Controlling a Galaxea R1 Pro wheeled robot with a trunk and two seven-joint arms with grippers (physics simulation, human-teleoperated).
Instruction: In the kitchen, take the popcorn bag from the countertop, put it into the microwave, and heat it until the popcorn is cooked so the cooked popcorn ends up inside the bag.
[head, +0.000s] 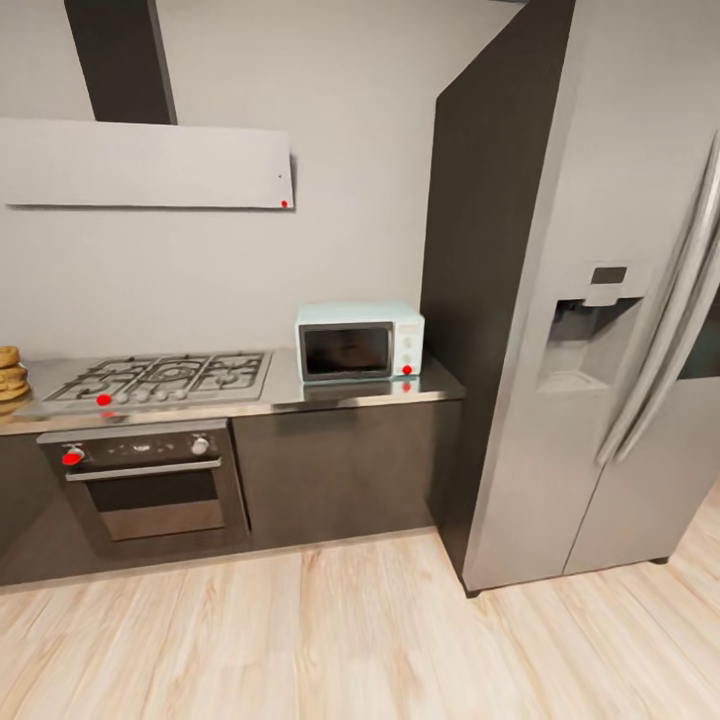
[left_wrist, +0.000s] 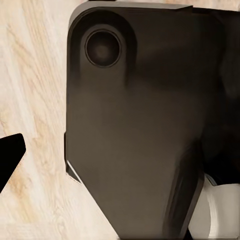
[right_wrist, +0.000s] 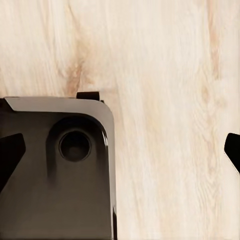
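The microwave (head: 359, 342) stands on the countertop (head: 330, 391) beside the refrigerator (head: 580, 300), seen from our head view. Our wrist views show wooden floor (right_wrist: 165, 100) and the dark base (left_wrist: 135, 130); right fingertips (right_wrist: 10, 155) spread, left gripper's state unclear.

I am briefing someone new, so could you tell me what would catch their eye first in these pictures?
The tall steel refrigerator fills the right of the head view. Beside it, the mint-blue microwave sits with its door shut at the right end of the grey countertop. To the left lie a gas hob and a black built-in oven.
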